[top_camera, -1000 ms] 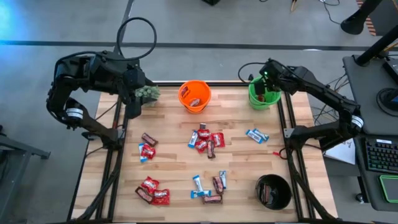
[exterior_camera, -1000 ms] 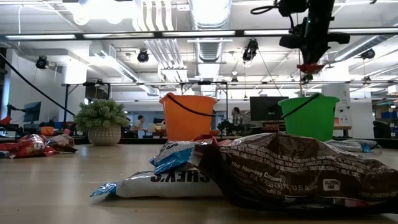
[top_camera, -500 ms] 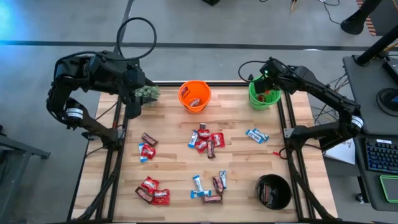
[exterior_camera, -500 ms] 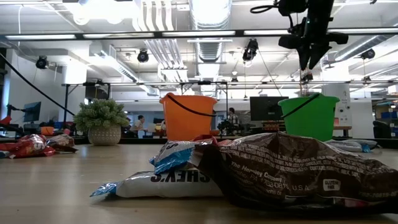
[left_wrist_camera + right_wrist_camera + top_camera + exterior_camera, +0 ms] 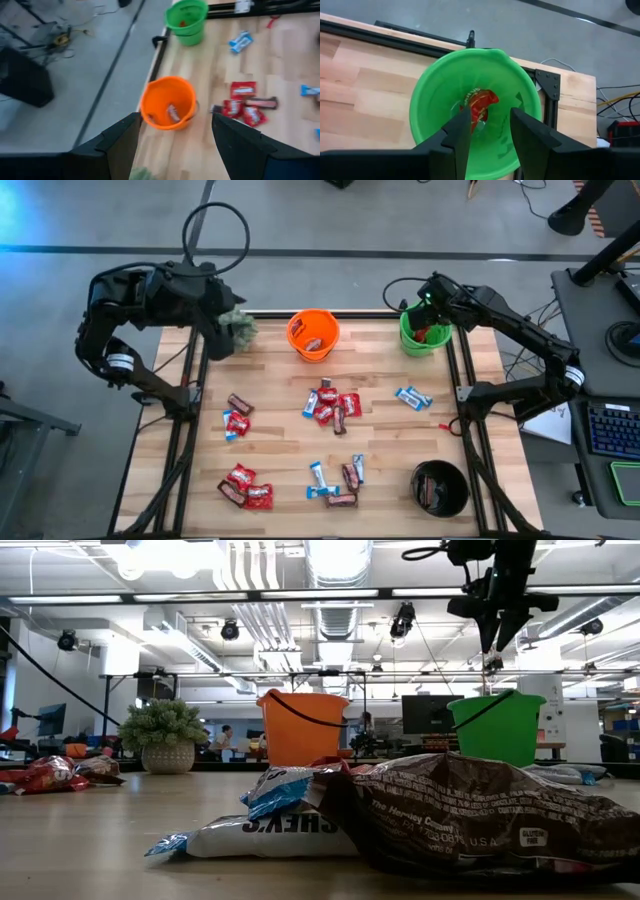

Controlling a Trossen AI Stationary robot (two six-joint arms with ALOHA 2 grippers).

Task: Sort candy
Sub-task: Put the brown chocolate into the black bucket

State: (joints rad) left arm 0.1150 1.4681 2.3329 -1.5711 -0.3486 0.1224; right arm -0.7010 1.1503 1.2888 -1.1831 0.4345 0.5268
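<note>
Sorting looks well underway: on the pale wooden plank worktop (image 5: 270, 440), the nearest thing is a round black bucket (image 5: 440, 488) at the near right corner with a dark bar inside. Left of it lie a blue-and-white and dark brown cluster of wrapped candy bars (image 5: 338, 480) and a heap of red candy packets (image 5: 245, 487) near the left edge. Farther in sit a middle pile of mixed red and brown candy (image 5: 331, 405), a small red group (image 5: 236, 416) to its left, and two blue-and-white bars (image 5: 412, 397) to the right.

At the far edge stand an orange plastic bucket (image 5: 313, 333) holding two sweets, a small green bushy plant in a pot (image 5: 238, 328) at the far left, and a green plastic bucket (image 5: 477, 115) at the far right.

Above that green bucket hangs the right hand (image 5: 487, 134), fingers spread and empty; a red packet (image 5: 479, 106) lies at the bucket's bottom, so the drop step appears finished. Over the far left corner, beside the plant, the left hand (image 5: 172, 135) hovers with fingers apart, holding nothing.

Next, I judge, the right arm needs to pull clear of the rim and reach nearward for another red packet, most likely from the middle pile.
</note>
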